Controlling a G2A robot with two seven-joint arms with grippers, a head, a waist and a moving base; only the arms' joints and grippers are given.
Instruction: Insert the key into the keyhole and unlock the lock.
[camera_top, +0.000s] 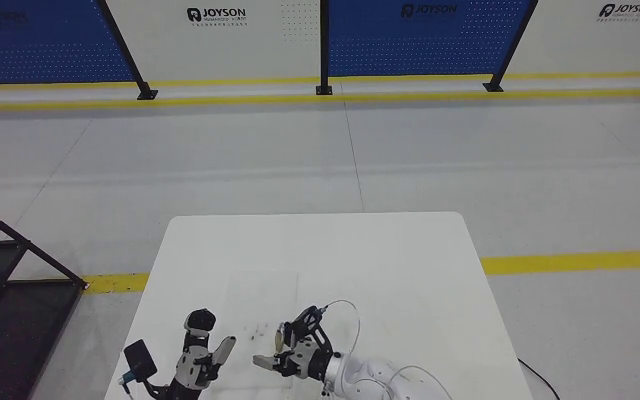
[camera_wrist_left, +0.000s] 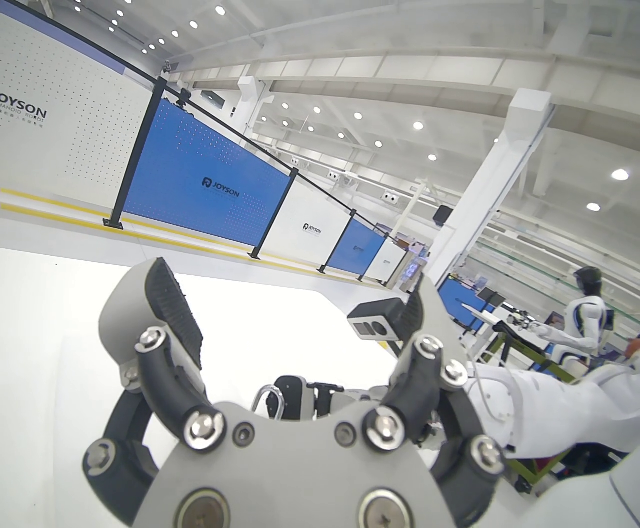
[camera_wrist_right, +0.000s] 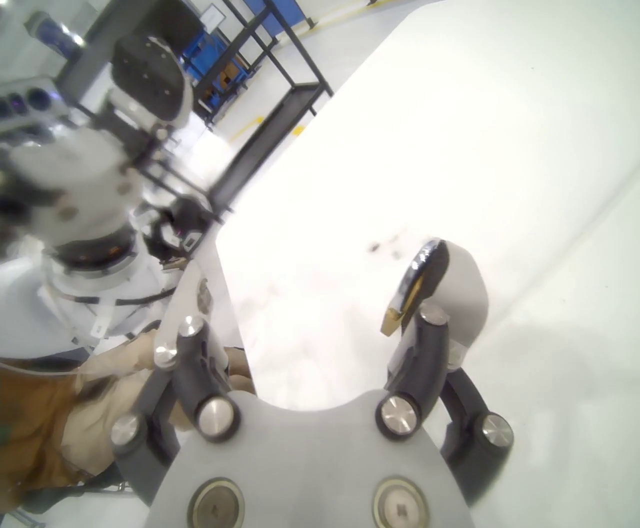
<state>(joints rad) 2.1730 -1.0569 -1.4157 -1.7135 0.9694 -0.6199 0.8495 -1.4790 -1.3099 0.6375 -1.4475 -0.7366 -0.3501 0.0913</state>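
Note:
My right gripper (camera_top: 280, 352) (camera_wrist_right: 320, 270) hangs low over the near part of the white table (camera_top: 400, 260), its fingers spread wide. A padlock (camera_wrist_right: 407, 292) with a brass body and a silver shackle lies against the inner face of one finger. A small brass-coloured piece (camera_top: 262, 362) shows at this gripper's tip from above. My left gripper (camera_top: 212, 338) (camera_wrist_left: 290, 280) is just beside it, open and holding nothing. Past its fingers a silver loop (camera_wrist_left: 267, 400), shaped like a padlock shackle, sits by the other arm's gripper; the brass lock body shows at that gripper's finger.
Several small dark specks (camera_top: 258, 327) (camera_wrist_right: 385, 247) lie on the table ahead of the grippers. A black metal rack (camera_top: 30, 270) stands off the table's left edge. The far half of the table is bare white surface.

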